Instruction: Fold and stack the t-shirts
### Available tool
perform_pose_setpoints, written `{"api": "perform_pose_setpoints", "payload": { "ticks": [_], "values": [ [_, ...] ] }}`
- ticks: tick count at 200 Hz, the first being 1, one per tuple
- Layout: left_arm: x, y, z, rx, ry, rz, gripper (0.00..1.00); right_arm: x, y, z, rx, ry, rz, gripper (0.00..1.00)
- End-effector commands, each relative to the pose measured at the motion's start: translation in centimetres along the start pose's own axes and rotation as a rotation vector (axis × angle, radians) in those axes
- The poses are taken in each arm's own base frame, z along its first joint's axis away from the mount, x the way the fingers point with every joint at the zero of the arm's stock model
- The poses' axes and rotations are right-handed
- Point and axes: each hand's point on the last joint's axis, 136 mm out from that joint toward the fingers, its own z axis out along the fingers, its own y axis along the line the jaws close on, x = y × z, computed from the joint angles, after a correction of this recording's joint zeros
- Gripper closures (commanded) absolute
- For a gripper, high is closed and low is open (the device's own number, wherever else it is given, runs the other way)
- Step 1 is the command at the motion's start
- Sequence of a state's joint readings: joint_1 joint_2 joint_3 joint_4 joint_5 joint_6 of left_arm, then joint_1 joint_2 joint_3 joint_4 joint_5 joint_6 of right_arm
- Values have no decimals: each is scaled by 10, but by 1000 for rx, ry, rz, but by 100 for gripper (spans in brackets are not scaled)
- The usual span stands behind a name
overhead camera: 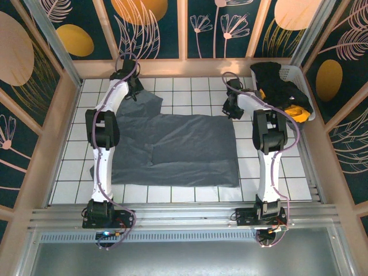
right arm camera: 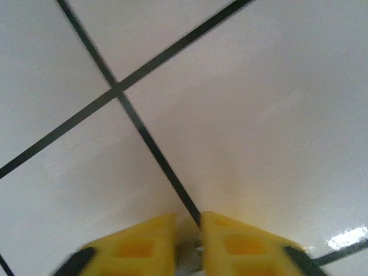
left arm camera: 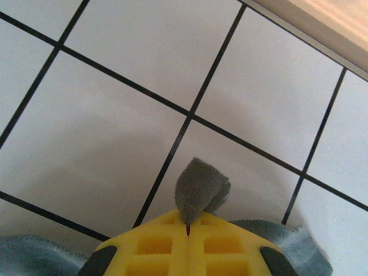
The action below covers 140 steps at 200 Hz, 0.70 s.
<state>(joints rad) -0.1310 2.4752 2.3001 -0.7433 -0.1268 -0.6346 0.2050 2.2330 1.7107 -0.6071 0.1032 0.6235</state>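
Nearest us, bare tiles of the table [overhead camera: 172,194] border the slate-grey t-shirt [overhead camera: 190,149], spread flat with free tile either side. At its far left our left gripper [left arm camera: 188,225] pinches a tip of its cloth. By its far right corner the right gripper [right arm camera: 188,224] has its fingers almost together; blur hides any grip. Beyond, black t-shirts [overhead camera: 270,77] fill the laundry basket [overhead camera: 286,72]

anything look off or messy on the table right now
The grey t-shirt lies lopsided, one corner sticking out far-left where the left gripper pinches it. Black cloth heaps over the basket rim.
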Motion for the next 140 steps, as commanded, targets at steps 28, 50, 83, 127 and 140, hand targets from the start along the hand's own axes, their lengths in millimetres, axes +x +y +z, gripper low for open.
{"api": "perform_pose_setpoints", "payload": {
  "ticks": [28,50,83,127,140],
  "values": [
    [-16,-7,-53,37,-32,-41,100,1,-1,-9,22,12,8,100],
    [-16,-6,-66,40,-37,-38,100,-3,2,-20,1,-7,7,100],
    [-14,0,-86,42,-37,-38,100,-5,4,-32,-31,-25,3,100],
    [-10,3,-124,79,-44,-30,100,-4,11,-53,-103,-46,-19,100],
    [-6,7,-134,82,-38,-24,100,-1,14,-60,-136,-51,-39,100]
  ]
}}
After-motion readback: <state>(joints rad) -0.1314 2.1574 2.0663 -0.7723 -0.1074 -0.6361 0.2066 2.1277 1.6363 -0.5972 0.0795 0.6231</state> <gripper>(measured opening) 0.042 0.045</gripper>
